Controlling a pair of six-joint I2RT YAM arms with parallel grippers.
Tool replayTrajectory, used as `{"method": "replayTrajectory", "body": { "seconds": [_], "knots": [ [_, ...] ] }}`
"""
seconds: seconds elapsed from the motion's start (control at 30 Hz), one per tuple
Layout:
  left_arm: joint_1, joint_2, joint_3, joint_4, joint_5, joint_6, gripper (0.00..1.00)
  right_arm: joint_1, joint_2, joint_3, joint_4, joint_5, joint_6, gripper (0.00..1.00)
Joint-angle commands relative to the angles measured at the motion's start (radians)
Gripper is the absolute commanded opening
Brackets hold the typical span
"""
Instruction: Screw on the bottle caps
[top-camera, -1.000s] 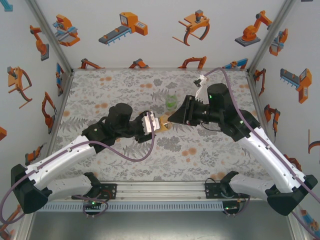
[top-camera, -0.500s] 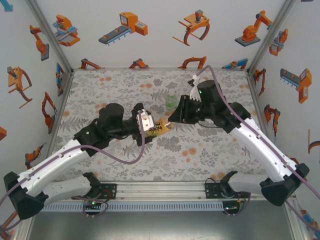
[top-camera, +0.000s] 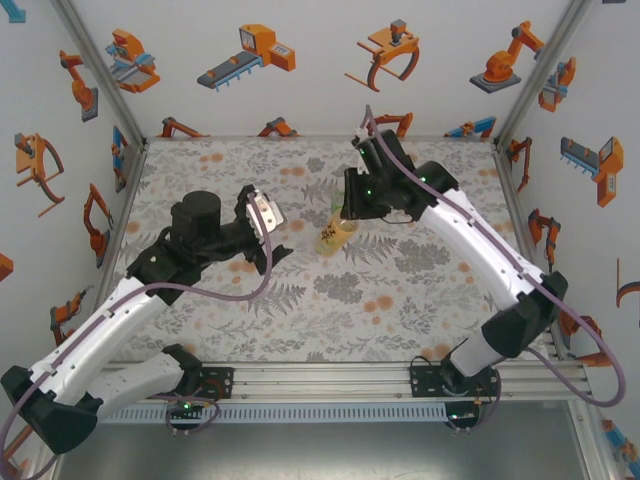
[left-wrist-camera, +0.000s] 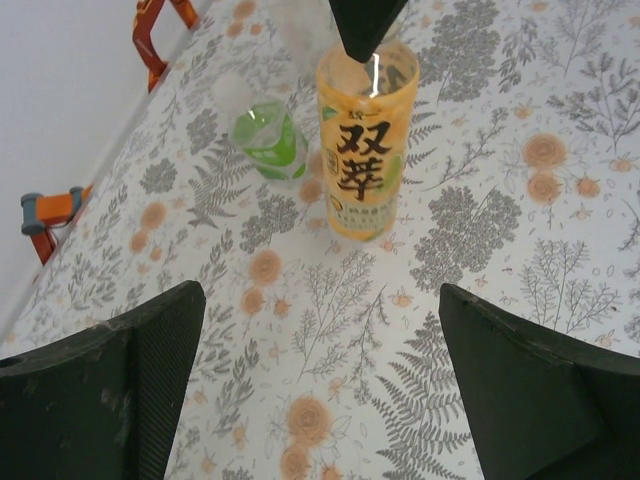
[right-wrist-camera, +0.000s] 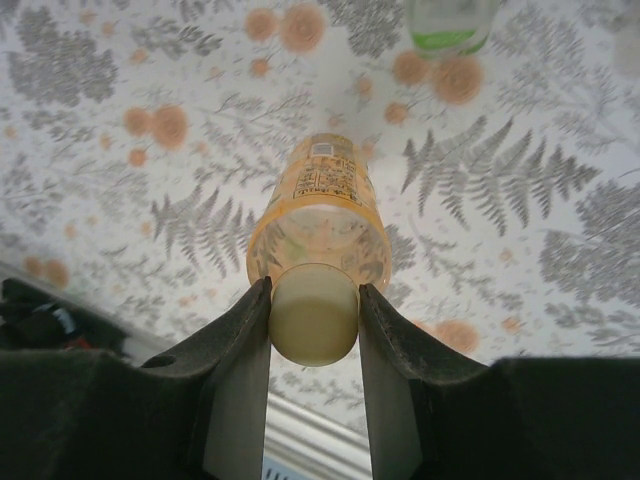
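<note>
Centrally: yellowish cap (right-wrist-camera: 313, 325) seated on the neck of the amber bottle (right-wrist-camera: 318, 215), pinched from both sides between the fingers (right-wrist-camera: 240, 340) of the right gripper (right-wrist-camera: 313, 305). Bottle held in the air over mid-table, right gripper directly above it, label with dark characters turned toward the left wrist camera. Green bottle (left-wrist-camera: 268, 140) just beside the amber one, to its left as seen from the left wrist. Left gripper (left-wrist-camera: 320, 300) spread wide, holding nothing, apart from both bottles.
</note>
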Motion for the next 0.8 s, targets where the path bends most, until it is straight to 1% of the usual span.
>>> {"method": "replayTrajectory", "body": {
  "seconds": [0.0, 0.17, 0.3, 0.43, 0.6, 0.73, 0.77],
  "knots": [
    [0.026, -0.008, 0.013, -0.03, 0.024, -0.005, 0.91, -0.005, 0.069, 0.091, -0.045, 0.097, -0.088, 0.1],
    [0.041, -0.022, -0.059, 0.03, 0.012, -0.019, 0.92, -0.007, 0.221, 0.252, -0.132, 0.106, -0.123, 0.1],
    [0.04, -0.03, -0.076, 0.035, 0.019, -0.037, 0.92, -0.01, 0.322, 0.362, -0.196, 0.082, -0.145, 0.1],
    [0.042, -0.029, -0.085, 0.044, 0.021, -0.046, 0.92, -0.021, 0.388, 0.432, -0.225, 0.04, -0.148, 0.11],
    [0.042, -0.025, -0.084, 0.042, 0.026, -0.048, 0.92, -0.028, 0.473, 0.543, -0.308, 0.029, -0.153, 0.11],
    [0.042, -0.043, -0.1, 0.07, 0.048, -0.049, 0.92, -0.028, 0.497, 0.565, -0.321, 0.026, -0.152, 0.12],
    [0.042, -0.048, -0.104, 0.074, 0.052, -0.049, 0.92, -0.028, 0.499, 0.566, -0.321, 0.027, -0.151, 0.14]
  ]
}}
